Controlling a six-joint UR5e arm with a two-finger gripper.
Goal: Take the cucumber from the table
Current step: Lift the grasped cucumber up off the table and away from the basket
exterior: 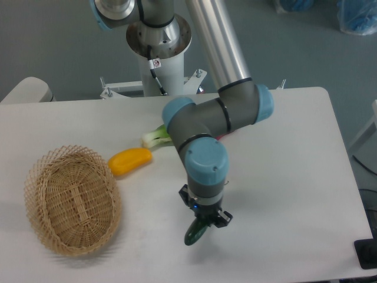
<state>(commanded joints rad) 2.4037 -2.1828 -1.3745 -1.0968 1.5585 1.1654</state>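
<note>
The dark green cucumber [195, 232] hangs in my gripper [203, 218], its lower end sticking out toward the lower left. The gripper points down over the white table [283, 194], right of centre near the front edge, and is shut on the cucumber's upper part. The arm's blue wrist hides the cucumber's top end. Whether the cucumber's tip still touches the tabletop cannot be told.
A woven wicker basket [72, 199] sits at the left. A yellow pepper [129, 161] lies beside it, and a bok choy's white stalk [155, 137] shows behind the arm. The arm's elbow covers the table's middle back area.
</note>
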